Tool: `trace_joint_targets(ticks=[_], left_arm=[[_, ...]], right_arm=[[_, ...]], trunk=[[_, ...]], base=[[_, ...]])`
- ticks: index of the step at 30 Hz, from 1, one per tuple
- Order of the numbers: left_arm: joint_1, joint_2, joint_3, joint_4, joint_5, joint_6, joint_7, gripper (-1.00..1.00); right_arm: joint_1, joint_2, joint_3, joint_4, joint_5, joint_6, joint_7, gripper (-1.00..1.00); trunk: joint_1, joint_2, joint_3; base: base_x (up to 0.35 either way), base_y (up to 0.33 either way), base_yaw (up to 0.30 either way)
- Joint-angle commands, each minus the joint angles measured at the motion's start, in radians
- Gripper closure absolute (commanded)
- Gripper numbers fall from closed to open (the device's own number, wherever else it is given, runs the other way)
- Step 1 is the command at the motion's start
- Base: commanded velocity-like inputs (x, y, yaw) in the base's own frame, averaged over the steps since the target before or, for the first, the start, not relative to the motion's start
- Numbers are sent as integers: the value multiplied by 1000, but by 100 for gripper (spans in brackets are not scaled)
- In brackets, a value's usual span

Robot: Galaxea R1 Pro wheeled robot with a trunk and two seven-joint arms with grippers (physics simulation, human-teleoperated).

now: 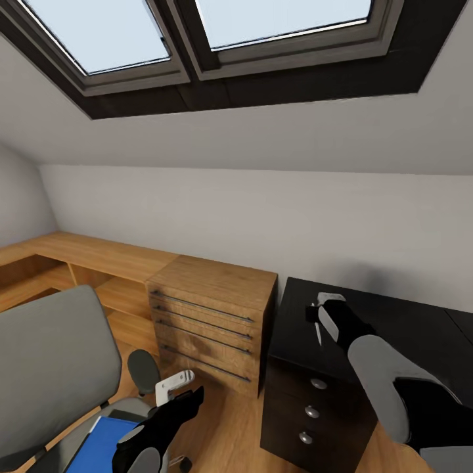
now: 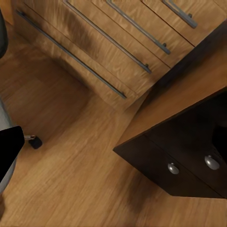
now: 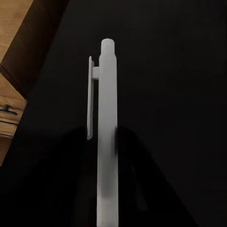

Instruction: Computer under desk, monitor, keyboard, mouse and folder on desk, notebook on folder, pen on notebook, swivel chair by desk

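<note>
- pen (image 3: 107,137) white, held in right gripper (image 1: 320,320), above black tabletop (image 1: 394,322) near its left end
- folder (image 1: 98,443) blue, lies on swivel chair (image 1: 49,368) seat
- left gripper (image 1: 176,386) hangs beside chair over wood floor (image 2: 71,179); can't tell how wide
- wooden drawer chest (image 1: 213,322) sits between chair and tabletop

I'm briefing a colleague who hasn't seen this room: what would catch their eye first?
The white pen, seen close up over the glossy black desk in the right wrist view. Then the bright blue folder on the grey swivel chair at lower left, beside the light wooden drawer chest.
</note>
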Motion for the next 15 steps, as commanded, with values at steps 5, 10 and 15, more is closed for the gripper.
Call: trace_joint_targets(ticks=[5, 10, 15], left_arm=[[-1, -6, -14, -5, 5, 2, 6, -100], [-1, -29, -37, -6, 5, 1, 8, -100], [-1, -36, -46, -6, 5, 0, 9, -100]], right_arm=[[-32, 15, -5, 47, -10, -31, -58, 100], [-39, 21, -22, 73, -42, -111, -73, 100], [-40, 19, -25, 186, -145, -297, -76, 100]], trunk=[[0, -1, -1], [0, -1, -1], [19, -36, -17]], base=[[0, 0, 0], [0, 0, 0], [0, 0, 0]])
